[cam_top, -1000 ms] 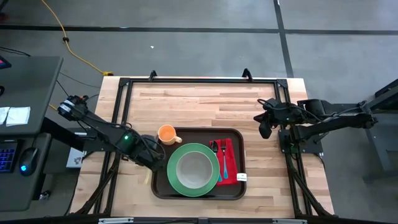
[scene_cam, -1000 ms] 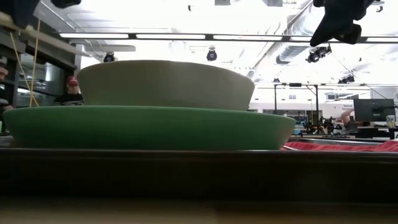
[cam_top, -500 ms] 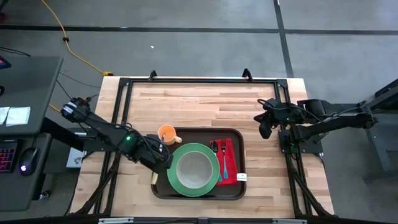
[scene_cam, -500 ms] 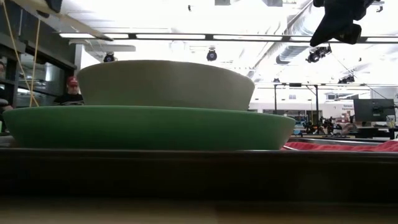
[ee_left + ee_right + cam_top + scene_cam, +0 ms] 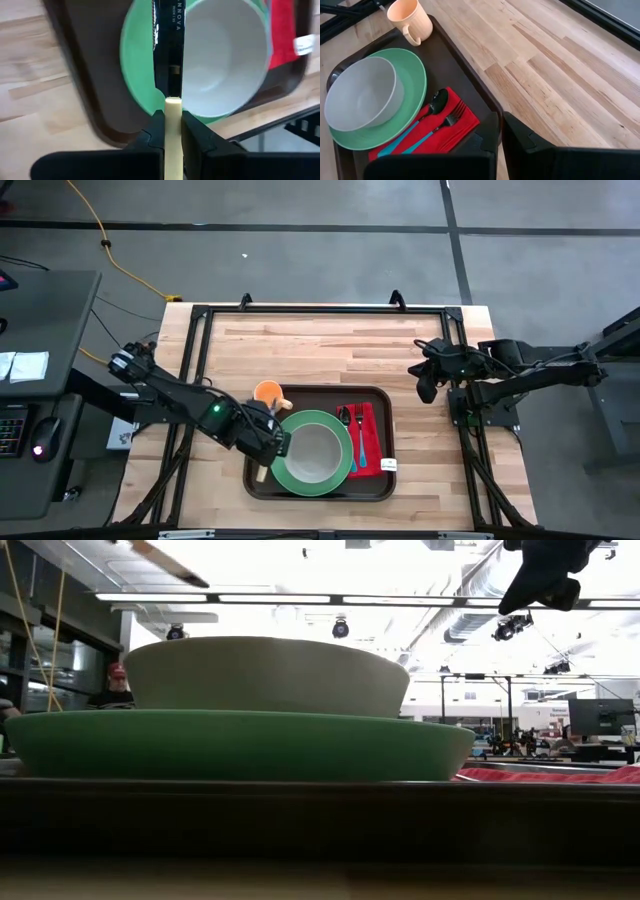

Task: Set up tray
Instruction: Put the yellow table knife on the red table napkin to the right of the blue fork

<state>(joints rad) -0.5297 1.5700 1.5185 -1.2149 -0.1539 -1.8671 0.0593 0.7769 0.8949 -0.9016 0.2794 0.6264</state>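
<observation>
The dark brown tray [image 5: 385, 480] lies on the wooden table. It carries a green plate [image 5: 283, 472] with a white bowl [image 5: 318, 448] on it, a peach cup [image 5: 266, 392], and a red napkin [image 5: 373, 442] with a spoon and a fork. My left gripper [image 5: 272, 442] hangs over the tray's left part, shut on a knife [image 5: 167, 45] with a black blade and a cream handle. The blade reaches out toward the peach cup. My right gripper [image 5: 427, 390] is shut on nothing, up in the air to the right of the tray. My left gripper pinches the knife's cream handle [image 5: 172, 111] between its two fingers, close to where the black blade starts. The fingers slant steeply down from the table's left. The handle's free end [image 5: 262, 473] sticks out toward the near edge. The knife is lifted clear above tray and plate.
Bare wood stretches behind the tray toward the far edge [image 5: 330, 330]. A black frame [image 5: 200, 315] runs around the tabletop. In the low view a person [image 5: 115, 685] shows in the room beyond the table.
My left gripper has carried the knife toward the table's right edge and upward, from beside the tray's left rim to above the tray's left part and the plate's edge. It has tipped somewhat more toward level. The knife stays pinched and clear.
</observation>
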